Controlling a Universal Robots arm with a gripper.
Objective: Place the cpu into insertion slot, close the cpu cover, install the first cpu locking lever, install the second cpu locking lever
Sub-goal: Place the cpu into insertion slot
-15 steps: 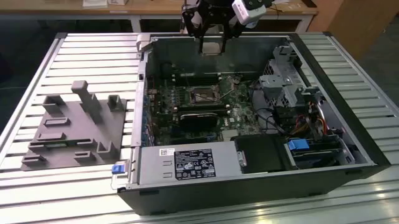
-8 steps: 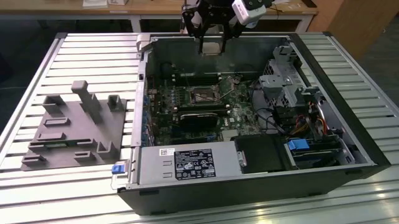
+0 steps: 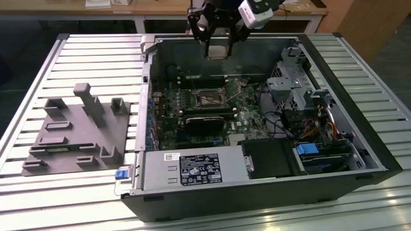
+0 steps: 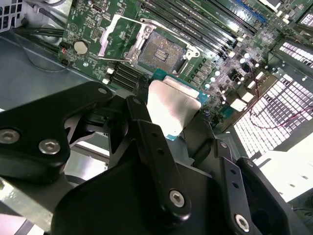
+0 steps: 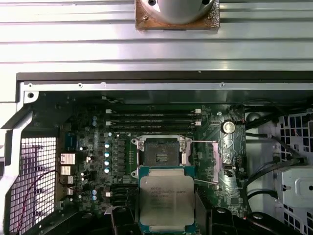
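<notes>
Table [image 3: 96, 57]: one slatted metal top; its near corners are cut off in the exterior view.
Fixture plate [image 3: 74, 132]: one grey plate with several raised blocks, lying by the table's edge on the exterior view's left, apart from the case.
Computer case [image 3: 257, 195]: one, lying open on its side, reaching from the table's middle to its edge on the exterior view's right.
Power supply [image 3: 192, 169]: one silver box in the case's near corner; it hides the near edge of the board behind it.
Gripper [image 3: 217, 48]: one, hanging over the case's far wall, clamped narrowly on the chip; in the second wrist view its two black fingers [image 4: 146, 142] press on opposite edges.
Cpu [image 3: 217, 52]: one, silver top showing, held in the air clear of the board; in the first wrist view [image 5: 166, 198] its far edge is in plain view.
Insertion slot [image 5: 159, 152]: one, uncovered, dark centre bare, near the board's middle; the chip hides part of its rim.
Cpu cover [image 4: 138, 44]: one silvery frame, swung open and lying beside the slot; its thin rods are hard to tell apart.
Memory slots [image 5: 151, 117]: long black rows just beyond the slot; exact count unclear.
Drive cage [image 3: 289, 86]: one, against the case's wall on the exterior view's right, partly behind cables.
</notes>
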